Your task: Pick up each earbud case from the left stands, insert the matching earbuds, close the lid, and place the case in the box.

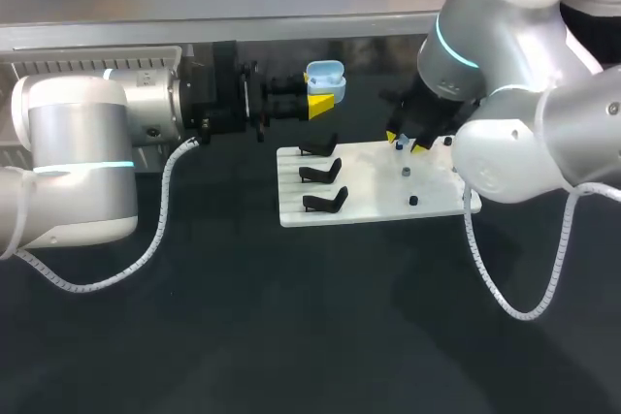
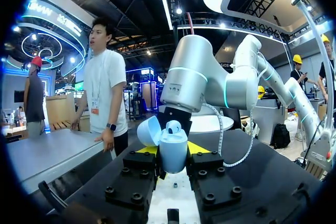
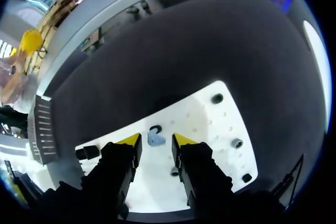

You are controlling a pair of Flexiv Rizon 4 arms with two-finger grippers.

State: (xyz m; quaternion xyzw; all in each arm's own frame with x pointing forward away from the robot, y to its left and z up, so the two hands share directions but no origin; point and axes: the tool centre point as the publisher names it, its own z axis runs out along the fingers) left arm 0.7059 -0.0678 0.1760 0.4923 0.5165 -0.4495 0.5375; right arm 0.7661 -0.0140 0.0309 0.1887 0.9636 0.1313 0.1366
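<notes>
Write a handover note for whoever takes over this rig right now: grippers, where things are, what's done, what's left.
Left gripper: shut on the blue case, lid open, held clear of the white board.
Right gripper: open, low over the board, with a blue earbud lying between its tips, not yet gripped.
Done: the case is off the stands; all three look bare.
Left: grip the earbud, seat it in the case, close the lid, put the case in the box. The box is the grey slatted one behind the left arm.
</notes>
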